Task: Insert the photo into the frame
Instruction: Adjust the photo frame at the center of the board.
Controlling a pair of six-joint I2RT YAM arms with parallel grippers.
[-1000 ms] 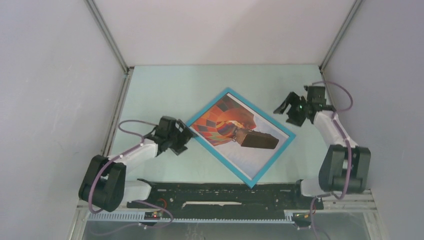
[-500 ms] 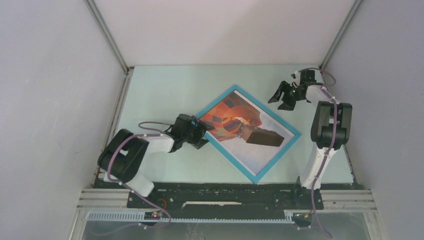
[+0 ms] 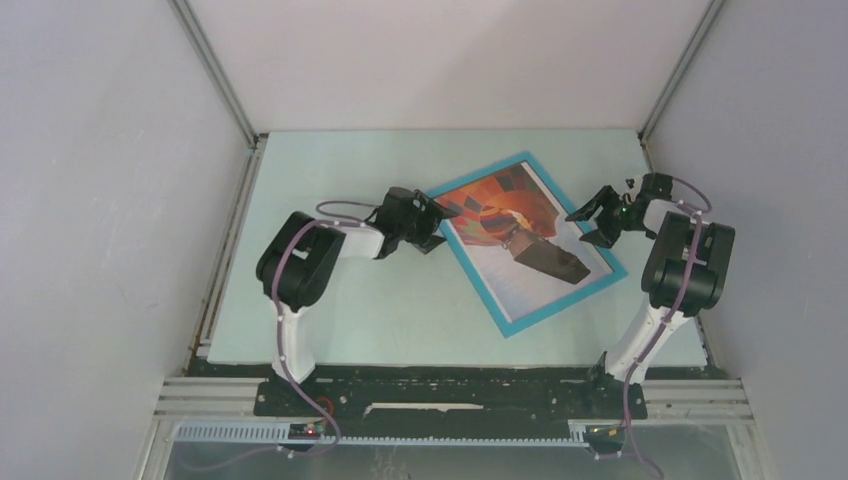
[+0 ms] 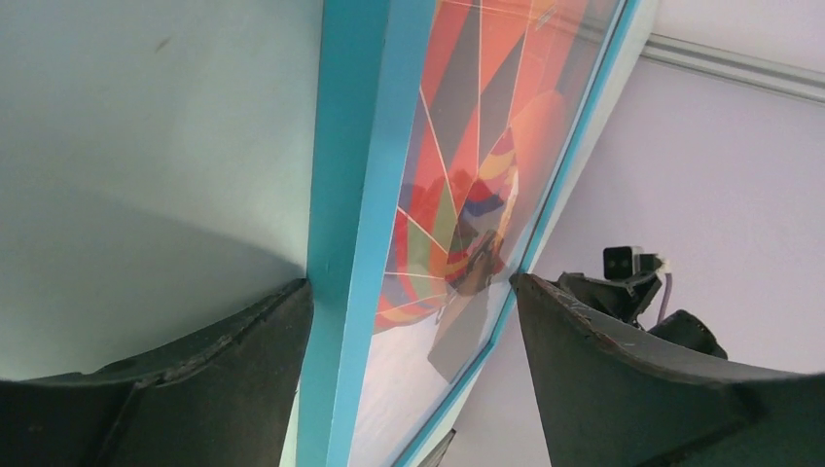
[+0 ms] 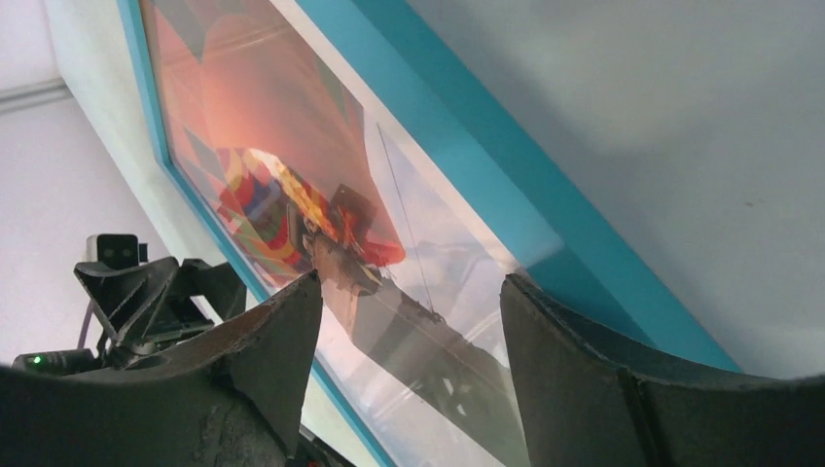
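Top external view: the frame, with the photo seen face-up inside it, has been slid within the last second from the middle of the desk toward 1 o'clock and turned a little. The left claw has been carried along and is now set at the frame's 9 o'clock corner. The right claw has been brought down to its 3 o'clock edge. The insertion is therefore judged done, with only positioning or release thought to remain. In the left wrist view the fingers are held apart, with the frame's side lying between them; contact cannot be confirmed. In the right wrist view the jaws are likewise spread, nothing is gripped, and the frame lies just beyond them at 12 o'clock.
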